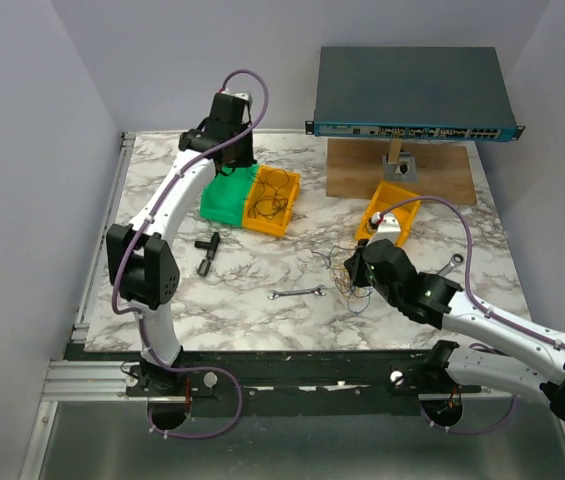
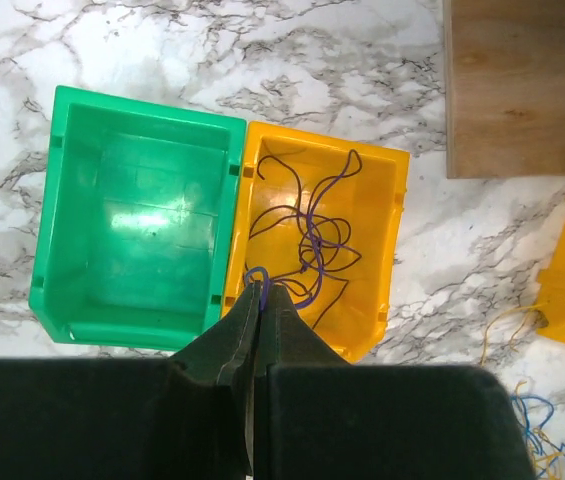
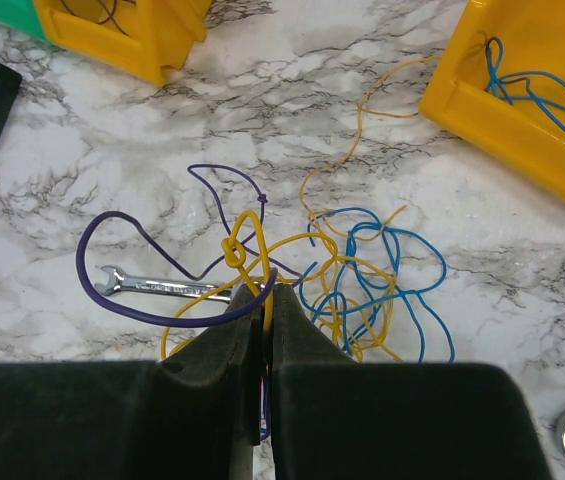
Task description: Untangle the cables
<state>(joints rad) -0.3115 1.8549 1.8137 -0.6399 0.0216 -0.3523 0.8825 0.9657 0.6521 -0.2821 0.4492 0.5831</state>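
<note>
The cables are thin wires. On the marble lies a loose tangle (image 1: 347, 278) of blue wire (image 3: 443, 262), knotted yellow wire (image 3: 234, 250) and purple wire (image 3: 178, 320). My right gripper (image 3: 265, 290) sits at the tangle's near edge, shut on the yellow wire, with the purple wire crossing its tips; in the top view it (image 1: 355, 272) is at centre right. My left gripper (image 2: 264, 288) hangs over the yellow bin (image 2: 394, 240), shut on a small purple loop (image 2: 256, 271). More dark and purple wires (image 2: 307, 250) lie curled inside that bin.
A green bin (image 2: 132, 230) adjoins the yellow one. A second yellow bin (image 3: 502, 120) holds blue wire. A silver wrench (image 3: 162, 287) lies to the left of the tangle, another wrench (image 1: 449, 264) to the right. Also present: a black T-shaped part (image 1: 207, 250), a network switch (image 1: 412, 90) and a wooden board (image 1: 402, 175).
</note>
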